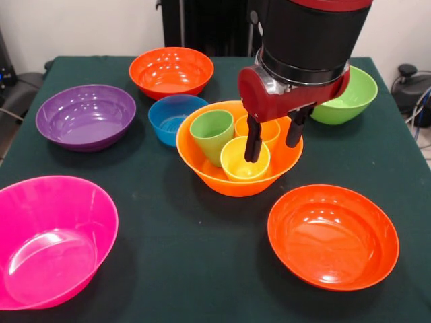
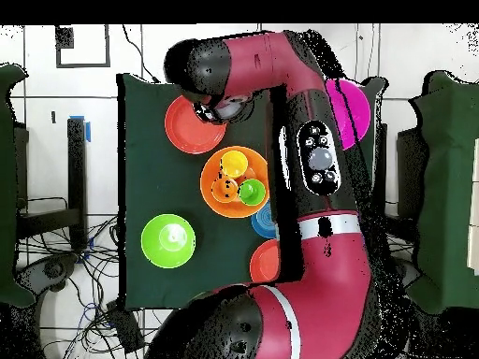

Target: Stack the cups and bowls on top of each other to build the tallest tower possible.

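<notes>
The large light orange bowl (image 1: 232, 176) sits near the middle of the table, holding all three cups upright: green (image 1: 212, 132), yellow (image 1: 244, 159) and orange (image 1: 262, 128), crowded rim against rim. They look light, stiff and glossy, probably slippery; the ridged waist or the rim wall seems the safest place to pinch. The gripper (image 1: 273, 140) hangs on the near side of them, fingers apart and holding nothing, both fingers well above the yellow cup's rim. Seven bowls in all: the small blue one (image 1: 172, 118) just beside the large orange one, purple (image 1: 86, 116) toward the left edge, lime green (image 1: 350, 97) at the far right corner, pink (image 1: 50, 239) at the near left corner, and two red-orange, one far (image 1: 171, 70), one near right (image 1: 333, 235)
</notes>
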Robot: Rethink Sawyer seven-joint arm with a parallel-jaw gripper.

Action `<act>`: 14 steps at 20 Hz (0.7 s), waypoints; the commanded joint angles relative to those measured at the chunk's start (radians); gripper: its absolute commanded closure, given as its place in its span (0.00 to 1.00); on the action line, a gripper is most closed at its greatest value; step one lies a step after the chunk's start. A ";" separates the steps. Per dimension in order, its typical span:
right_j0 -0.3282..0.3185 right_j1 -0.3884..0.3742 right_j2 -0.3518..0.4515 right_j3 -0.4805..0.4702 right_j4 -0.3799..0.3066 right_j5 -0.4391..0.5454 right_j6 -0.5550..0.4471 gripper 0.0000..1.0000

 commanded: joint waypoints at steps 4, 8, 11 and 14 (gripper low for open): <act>0.025 0.020 -0.005 -0.089 -0.127 0.108 -0.403 0.00; 0.017 0.022 -0.014 -0.072 -0.130 0.092 -0.402 0.00; 0.024 0.062 -0.009 -0.122 -0.153 0.103 -0.417 0.00; 0.021 0.073 -0.018 -0.132 -0.168 0.113 -0.431 0.00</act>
